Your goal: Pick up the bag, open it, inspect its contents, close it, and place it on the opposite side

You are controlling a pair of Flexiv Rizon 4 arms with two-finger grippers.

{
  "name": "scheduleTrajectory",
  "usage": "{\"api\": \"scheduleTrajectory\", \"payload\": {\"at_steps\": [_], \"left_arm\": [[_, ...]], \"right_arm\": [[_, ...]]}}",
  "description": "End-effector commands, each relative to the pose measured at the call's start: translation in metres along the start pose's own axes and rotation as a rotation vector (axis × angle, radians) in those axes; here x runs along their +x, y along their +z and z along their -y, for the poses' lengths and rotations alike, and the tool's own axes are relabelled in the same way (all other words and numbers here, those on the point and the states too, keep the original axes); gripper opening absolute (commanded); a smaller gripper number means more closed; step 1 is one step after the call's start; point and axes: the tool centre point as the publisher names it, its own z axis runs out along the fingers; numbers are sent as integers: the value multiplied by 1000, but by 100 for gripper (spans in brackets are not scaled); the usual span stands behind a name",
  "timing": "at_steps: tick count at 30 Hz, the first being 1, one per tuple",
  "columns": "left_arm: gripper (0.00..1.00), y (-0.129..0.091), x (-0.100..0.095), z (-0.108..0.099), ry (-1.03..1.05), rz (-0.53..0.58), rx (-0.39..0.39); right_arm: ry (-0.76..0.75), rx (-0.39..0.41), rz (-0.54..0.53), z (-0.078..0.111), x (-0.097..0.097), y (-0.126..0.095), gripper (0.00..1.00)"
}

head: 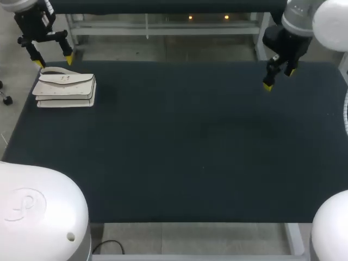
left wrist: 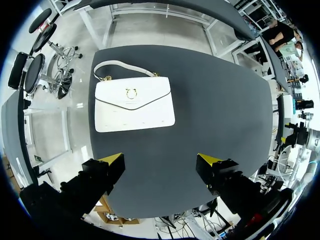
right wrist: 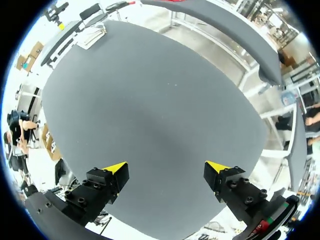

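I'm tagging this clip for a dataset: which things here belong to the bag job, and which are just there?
Part of the job:
white bag, flap down, at the table's far left
left gripper, open, just beyond the bag
right gripper, open, over the far right side, holding nothing

Just there:
table, dark-topped

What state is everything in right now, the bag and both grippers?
bag: flap closed, lying flat on the table, not held.
left gripper: fingers open, empty, with the bag ahead of it.
right gripper: fingers open, empty, far from the bag.
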Motion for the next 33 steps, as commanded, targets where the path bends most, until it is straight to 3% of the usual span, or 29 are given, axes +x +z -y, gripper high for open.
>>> {"api": "scheduleTrajectory", "payload": {"at_steps": [1,17,33], "left_arm": [[100,0,-9,-1,-2,-48,5],[100,3,-29,-5,-81,-90,47],[100,5,-32,-4,-97,-100,52]], "right_arm": [[-404,-485,-85,11,11,8,100],[-652,-584,-132,14,52,24,100],[-669,-576,-147,14,56,25,100]]}}
